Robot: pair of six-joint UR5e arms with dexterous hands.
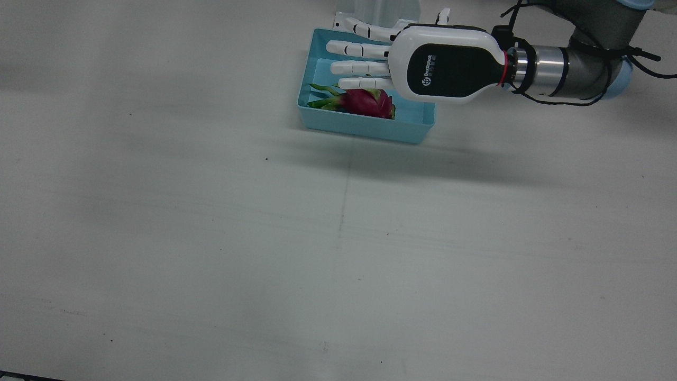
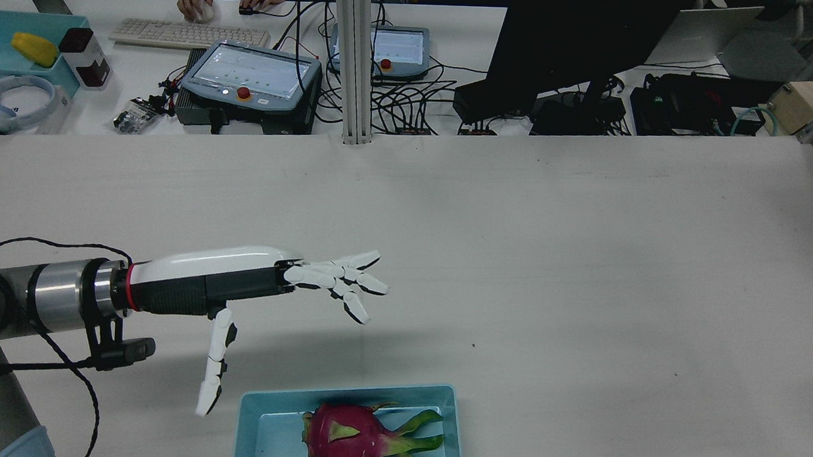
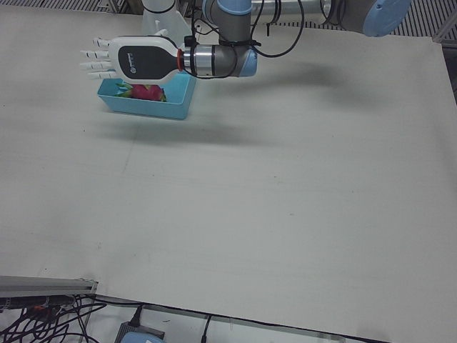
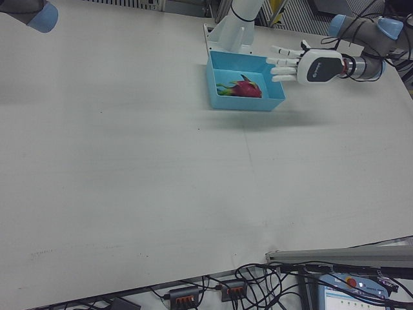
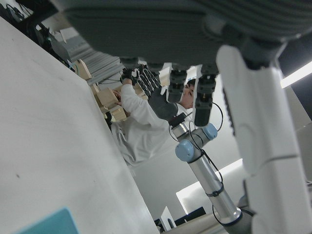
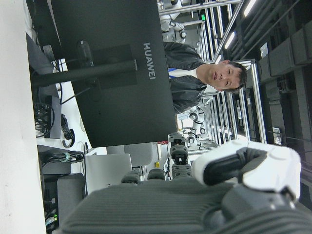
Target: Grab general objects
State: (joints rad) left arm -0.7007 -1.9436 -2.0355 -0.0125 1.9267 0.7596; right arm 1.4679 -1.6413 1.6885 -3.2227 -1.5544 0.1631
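A pink dragon fruit (image 1: 365,102) with green scales lies in a light blue bin (image 1: 365,129) near the robot's side of the table. My left hand (image 1: 412,66) hovers flat above the bin's far side, open, fingers spread and holding nothing. From the rear, the left hand (image 2: 256,277) is above the table just past the bin (image 2: 248,419), its thumb hanging toward the bin's left corner, apart from the fruit (image 2: 345,436). My right hand (image 6: 195,195) shows only in its own view and the left hand's, fingers apart with nothing between them.
A white arm pedestal (image 1: 381,10) stands right behind the bin. Beyond the table's far edge are teach pendants (image 2: 249,74), a black monitor (image 2: 575,38), cables and a person's hands at a keyboard (image 2: 163,34). The right arm's elbow (image 4: 26,13) is far off.
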